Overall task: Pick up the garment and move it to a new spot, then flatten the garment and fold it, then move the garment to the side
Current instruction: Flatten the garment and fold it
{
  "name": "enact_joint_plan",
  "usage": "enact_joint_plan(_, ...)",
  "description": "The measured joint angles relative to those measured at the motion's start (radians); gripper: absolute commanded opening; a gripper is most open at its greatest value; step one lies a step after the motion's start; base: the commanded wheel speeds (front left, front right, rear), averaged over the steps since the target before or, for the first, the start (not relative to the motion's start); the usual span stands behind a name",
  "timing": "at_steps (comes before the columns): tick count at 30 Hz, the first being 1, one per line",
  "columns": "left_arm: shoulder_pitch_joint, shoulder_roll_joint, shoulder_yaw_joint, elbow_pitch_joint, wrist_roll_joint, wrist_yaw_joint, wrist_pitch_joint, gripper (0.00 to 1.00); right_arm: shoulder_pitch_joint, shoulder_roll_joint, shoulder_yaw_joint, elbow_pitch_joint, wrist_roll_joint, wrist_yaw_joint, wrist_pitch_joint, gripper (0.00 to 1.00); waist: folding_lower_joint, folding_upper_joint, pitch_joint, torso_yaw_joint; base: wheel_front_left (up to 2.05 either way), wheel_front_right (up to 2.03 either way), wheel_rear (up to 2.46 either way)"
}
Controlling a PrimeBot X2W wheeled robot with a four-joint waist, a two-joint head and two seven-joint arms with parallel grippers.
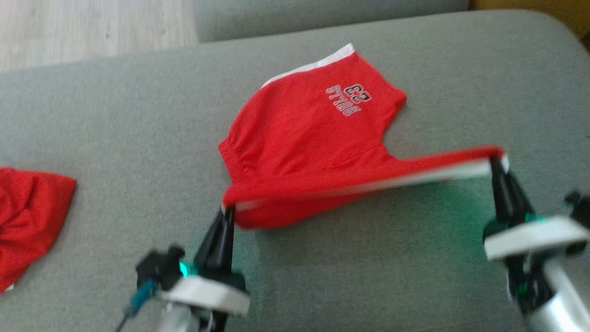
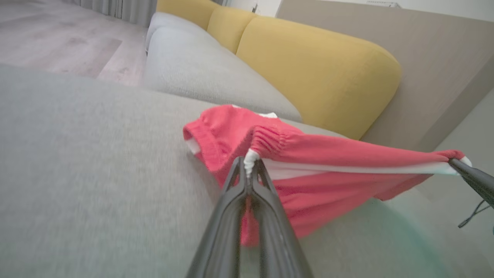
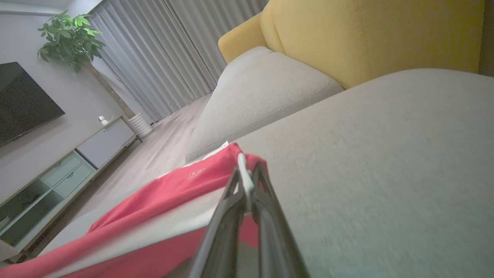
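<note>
The garment (image 1: 304, 133) lies on the grey sofa cushion (image 1: 115, 115). Its printed part rests flat at the far side, and its near edge is raised off the cushion and drawn into a taut line between the two tools. The left tool (image 1: 228, 214) is closed on the white-striped corner next to the gathered elastic band. The right tool (image 1: 495, 161) is closed on the opposite corner of the same edge. Each pinches thin cloth at its fingertips, with no gap visible between the fingers. The step in hand appears to be carrying this edge to flatten or fold the cloth. Move both tools together, at equal height and speed, so the edge runs straight and level. Do not spread them further: the pinch looks shallow and the cloth may slip out. Lower the edge onto the cushion before releasing. A smaller bunched red piece (image 1: 27, 216) lies well apart to the left; leave it untouched.
</note>
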Motion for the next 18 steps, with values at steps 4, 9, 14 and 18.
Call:
enact_joint_plan(4,-0.175,0.0,-0.012,0.021,-0.042,0.0,0.0,0.0,-0.214,-0.001,0.0,0.048,-0.011,0.0,0.054,0.0,0.0002,0.0,0.068,0.03,0.0,0.0,0.0)
enact_joint_plan(9,-0.312,-0.003,-0.063,0.089,-0.09,0.012,0.0,0.0,-0.419,-0.007,0.032,0.142,-0.059,0.0,0.092,0.0,0.0003,0.0,0.144,0.069,0.0,0.0,0.0)
enact_joint_plan(14,-0.418,-0.005,-0.091,0.12,-0.125,0.039,0.0,0.0,-0.546,-0.008,0.059,0.23,-0.095,0.0,0.109,0.0,0.0004,0.0,0.205,0.102,0.0,0.0,0.0)
enact_joint_plan(18,-0.515,-0.005,-0.116,0.131,-0.138,0.059,-0.001,0.0,-0.668,-0.007,0.076,0.317,-0.123,0.0,0.109,0.0,0.0004,-0.0001,0.262,0.132,0.0,0.0,0.0)
